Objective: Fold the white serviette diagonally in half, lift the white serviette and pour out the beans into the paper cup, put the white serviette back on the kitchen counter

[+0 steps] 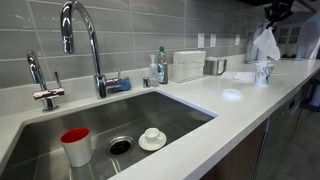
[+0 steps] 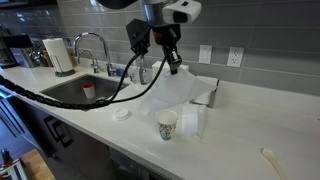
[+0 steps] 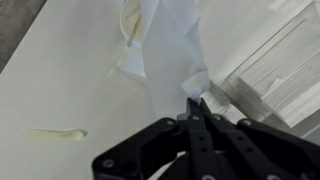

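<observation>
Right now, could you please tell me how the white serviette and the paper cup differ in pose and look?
The white serviette hangs in the air, pinched in the shut jaws of the gripper; the paper cup stands upright on the kitchen counter. The serviette is limp and plain; the cup bears a bluish print. Both are mainly white.

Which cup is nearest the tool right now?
The patterned paper cup on the counter, just below the serviette the tool holds; the red-rimmed cup and the saucer cup sit in the sink.
</observation>
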Tool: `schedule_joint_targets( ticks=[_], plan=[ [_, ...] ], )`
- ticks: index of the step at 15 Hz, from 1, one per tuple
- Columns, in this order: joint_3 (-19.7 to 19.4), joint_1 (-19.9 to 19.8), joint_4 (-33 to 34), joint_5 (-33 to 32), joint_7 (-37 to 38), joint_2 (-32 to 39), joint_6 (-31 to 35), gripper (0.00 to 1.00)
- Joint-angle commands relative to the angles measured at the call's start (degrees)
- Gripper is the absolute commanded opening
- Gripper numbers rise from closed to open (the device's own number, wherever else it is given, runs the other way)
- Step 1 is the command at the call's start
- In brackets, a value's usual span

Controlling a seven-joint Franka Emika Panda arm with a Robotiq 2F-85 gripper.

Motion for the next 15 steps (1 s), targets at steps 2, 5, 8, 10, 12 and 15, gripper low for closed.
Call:
schedule_joint_targets(
  ticks=[2,5,8,10,12,15],
  plan=[
    [0.27,0.09,-0.20,-1.44,3.65,1.40,8.01,0.00],
    [0.41,0.07,-0.54,-2.02,5.17,2.63,13.41,0.00],
    [0.45,0.05,-0.99,-1.96,6.00,4.06,17.72,0.00],
    [0.53,0.10,-1.45,-2.50,6.33,4.63,19.76,0.00],
    [0.67,0.15,-2.36,-2.60,5.64,4.50,21.36,0.00],
    [0.86,0.32,-3.94,-3.78,5.66,3.53,23.31,0.00]
  ],
)
